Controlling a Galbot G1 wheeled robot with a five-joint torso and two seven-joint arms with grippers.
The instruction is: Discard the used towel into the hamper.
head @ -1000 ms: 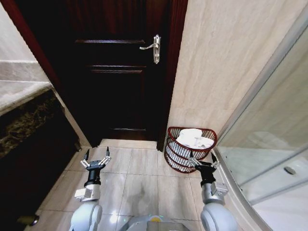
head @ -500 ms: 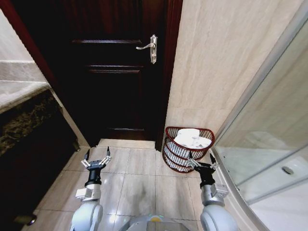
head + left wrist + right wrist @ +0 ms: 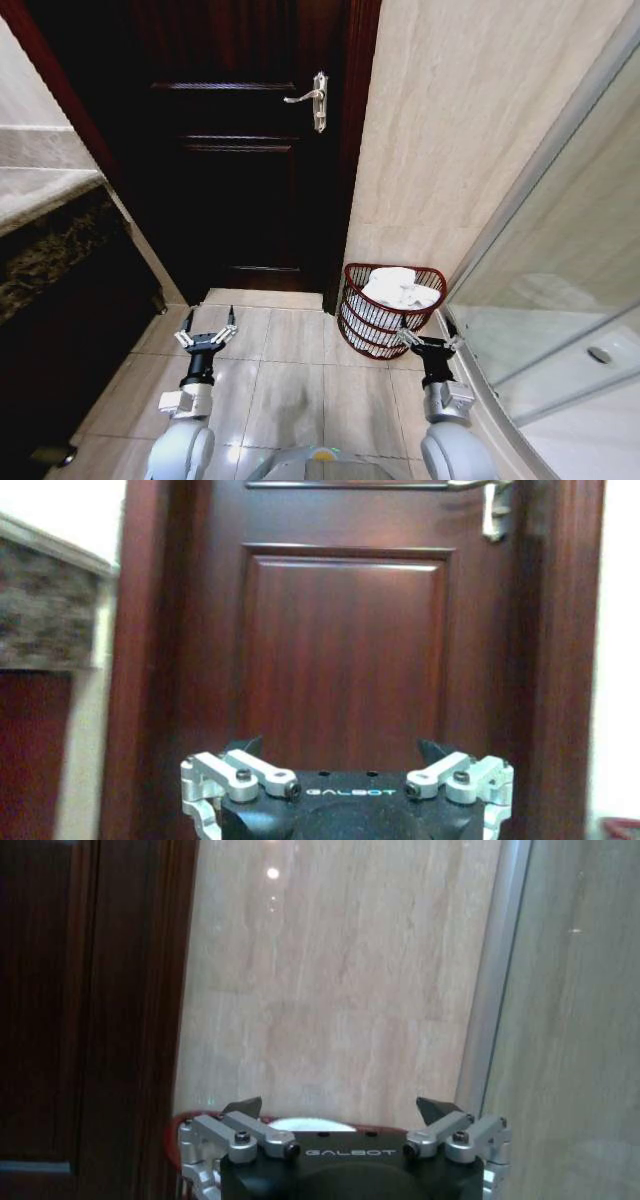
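Towel (image 3: 400, 290) lies in hamper (image 3: 388, 311) on floor.
Hamper at 11 o'clock of right gripper (image 3: 429, 340), just beyond it; left gripper (image 3: 206, 332) well apart; both spread wide, empty.

Bare floor tiles (image 3: 290, 385) lie open ahead of the left gripper. The hamper (image 3: 390, 310) stands far right, hemmed by the wall (image 3: 450, 130), door frame (image 3: 355, 150) and shower screen (image 3: 560, 260); its open top is heaped with towel (image 3: 400, 288).

Tiled bathroom corner by a dark door

Dark wooden door (image 3: 250, 150) with silver handle (image 3: 312, 100); beige tile wall (image 3: 450, 130), glossy floor tiles (image 3: 300, 380), glass shower panel (image 3: 570, 260), stone counter (image 3: 45, 240).
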